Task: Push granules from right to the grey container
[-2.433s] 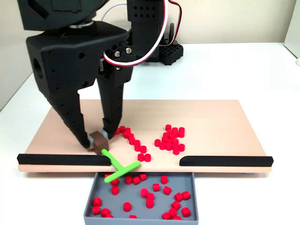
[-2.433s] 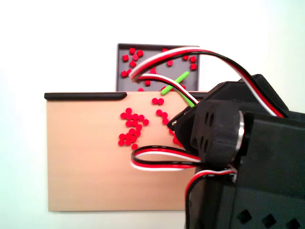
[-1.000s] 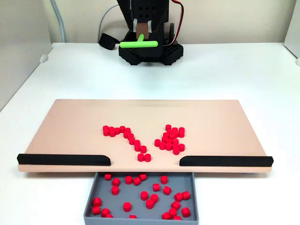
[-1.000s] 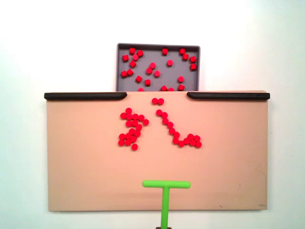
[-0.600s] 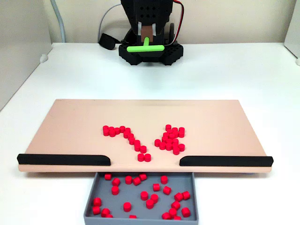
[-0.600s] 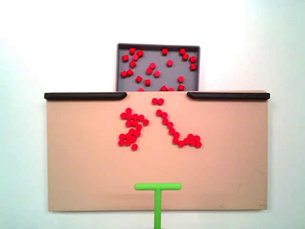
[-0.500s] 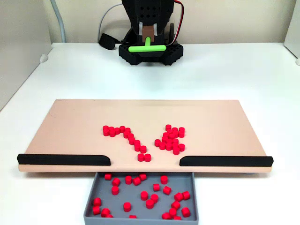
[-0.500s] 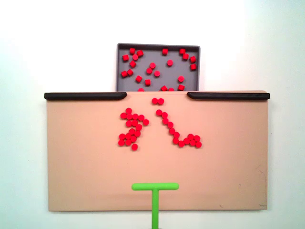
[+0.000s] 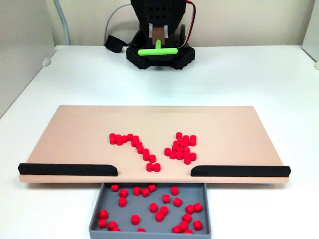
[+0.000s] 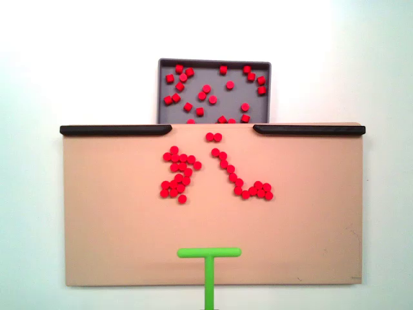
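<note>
Pusher held back, granules ahead of it

The gripper point(image 9: 157, 41) is clenched on the green T-shaped pusher point(image 10: 208, 259); the granules point(image 10: 177, 174) lie on the peach board point(image 10: 116, 226), between the pusher's crossbar and the grey container point(image 10: 214, 64) beyond the board's gap; the crossbar lies parallel to the container's near edge.

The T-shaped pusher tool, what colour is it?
Bright green; the T-shaped pusher tool shows best in the fixed view looking down on the board.

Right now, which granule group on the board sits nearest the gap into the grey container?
The pair of granules right at the gap between the black strips, next to the grey container. The other clusters lie farther back on the board.
</note>
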`<act>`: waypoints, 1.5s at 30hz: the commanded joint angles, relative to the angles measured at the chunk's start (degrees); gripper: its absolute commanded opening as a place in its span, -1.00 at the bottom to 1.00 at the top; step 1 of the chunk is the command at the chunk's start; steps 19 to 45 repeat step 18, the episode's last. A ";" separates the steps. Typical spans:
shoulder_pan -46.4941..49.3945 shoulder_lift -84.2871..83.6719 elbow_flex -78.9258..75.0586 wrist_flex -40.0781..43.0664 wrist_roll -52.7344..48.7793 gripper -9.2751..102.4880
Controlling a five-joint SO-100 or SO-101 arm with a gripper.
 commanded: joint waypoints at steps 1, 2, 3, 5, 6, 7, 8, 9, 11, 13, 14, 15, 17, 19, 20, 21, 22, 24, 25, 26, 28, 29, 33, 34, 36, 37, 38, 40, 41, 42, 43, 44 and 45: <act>0.26 1.05 -0.35 -0.18 0.00 -0.83; 0.26 1.14 -0.35 -0.18 0.09 -0.83; 0.26 1.32 -0.35 -0.18 0.09 -0.83; 0.26 1.41 -0.35 -0.18 0.09 -0.83; 0.26 1.41 -0.35 -0.18 0.09 -0.83; 0.35 1.41 -0.35 -0.09 0.00 -0.83; 0.44 1.49 -0.35 0.00 -0.18 -0.83; 0.53 1.49 -0.35 0.09 -0.44 -0.83; 0.62 1.67 -0.35 0.26 -0.62 -0.83; 0.70 2.02 -0.35 0.26 -0.70 -0.83; 0.70 2.29 -0.35 0.26 -0.70 -0.83; 0.62 2.37 -0.35 0.35 -0.70 -0.83; 0.70 2.46 -0.35 0.44 -0.70 -0.83; 0.70 2.46 -0.35 0.53 -0.70 -0.83; 0.70 2.46 -0.35 0.53 -0.70 -0.83; 0.70 2.46 -0.35 0.53 -0.70 -0.83; 0.70 2.46 -0.35 0.53 -0.70 -0.83; 0.70 2.46 -0.35 0.53 -0.70 -0.83; 0.70 2.46 -0.35 0.53 -0.70 -0.83; 0.70 2.46 -0.35 0.53 -0.70 -0.83; 0.70 2.46 -0.35 0.53 -0.70 -0.83; 0.70 2.46 -0.35 0.53 -0.70 -0.83; 0.70 2.46 -0.35 0.53 -0.70 -0.83; 0.70 2.46 -0.35 0.53 -0.70 -0.83; 0.70 2.46 -0.35 0.53 -0.70 -0.83; 0.70 2.46 -0.35 0.53 -0.70 -0.83; 0.70 2.46 -0.35 0.53 -0.70 -0.83; 0.70 2.46 -0.35 0.53 -0.70 -0.83; 0.70 2.46 -0.35 0.53 -0.70 -0.83; 0.70 2.46 -0.35 0.53 -0.70 -0.83; 0.70 2.46 -0.35 0.53 -0.70 -0.83; 0.70 2.46 -0.35 0.53 -0.70 -0.83; 0.70 2.46 -0.35 0.53 -0.70 -0.83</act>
